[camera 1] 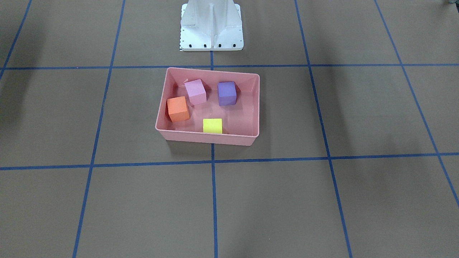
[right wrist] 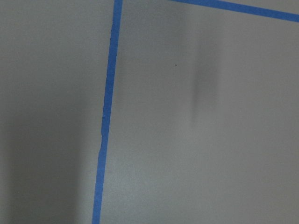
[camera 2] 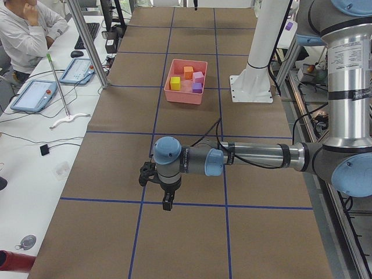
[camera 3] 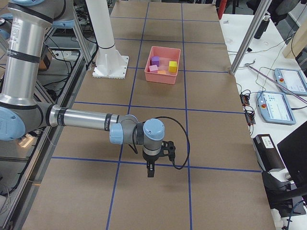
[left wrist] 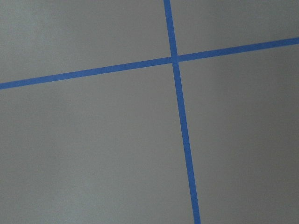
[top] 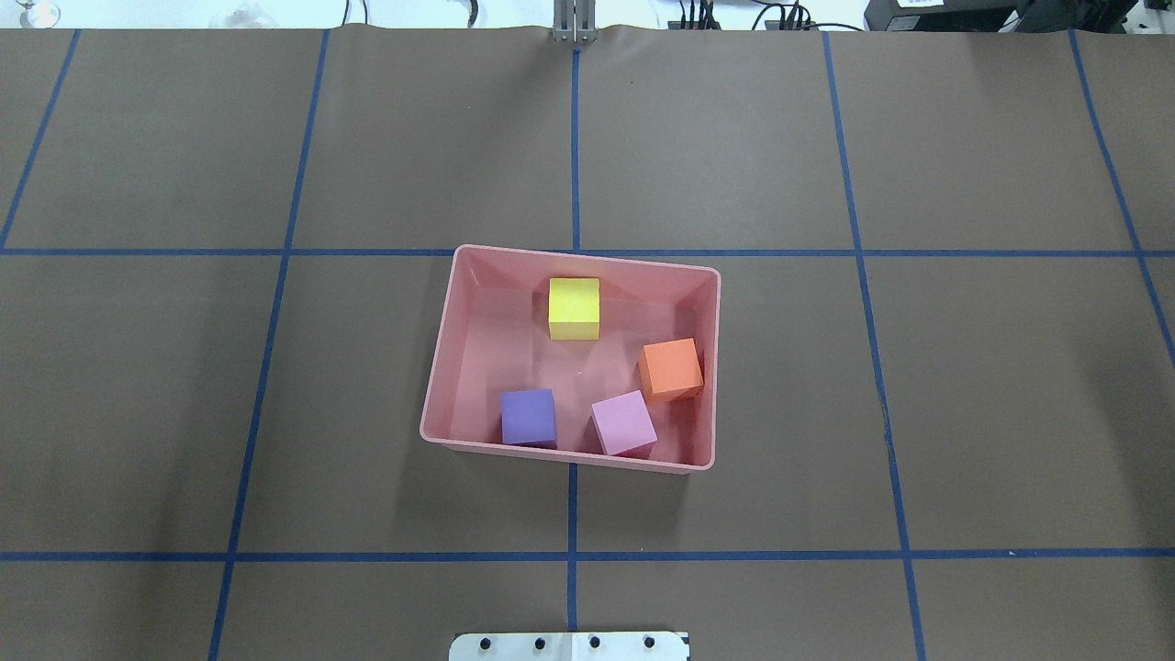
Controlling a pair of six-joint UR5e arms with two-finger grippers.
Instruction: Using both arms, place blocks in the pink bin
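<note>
The pink bin [top: 439, 386] sits mid-table, in front of the white pedestal. Inside it lie the yellow-green block [top: 574, 308], the orange block [top: 670, 369], the purple block [top: 529, 417] and the light pink block [top: 623, 422]. The bin also shows in the front-facing view [camera 1: 208, 138], the exterior left view [camera 2: 185, 96] and the exterior right view [camera 3: 160, 76]. My left gripper [camera 2: 167, 204] hangs over the table far from the bin, seen only in the exterior left view. My right gripper [camera 3: 150, 172] shows in the exterior right view and just barely at the top edge of the exterior left view, also far from the bin. I cannot tell whether either is open or shut.
The brown table carries a grid of blue tape lines [top: 574, 156]. The white pedestal base [camera 1: 211, 27] stands just behind the bin. Both wrist views show only table surface and tape. A side bench with tablets [camera 2: 35, 96] and a seated person [camera 2: 23, 35] flanks the table.
</note>
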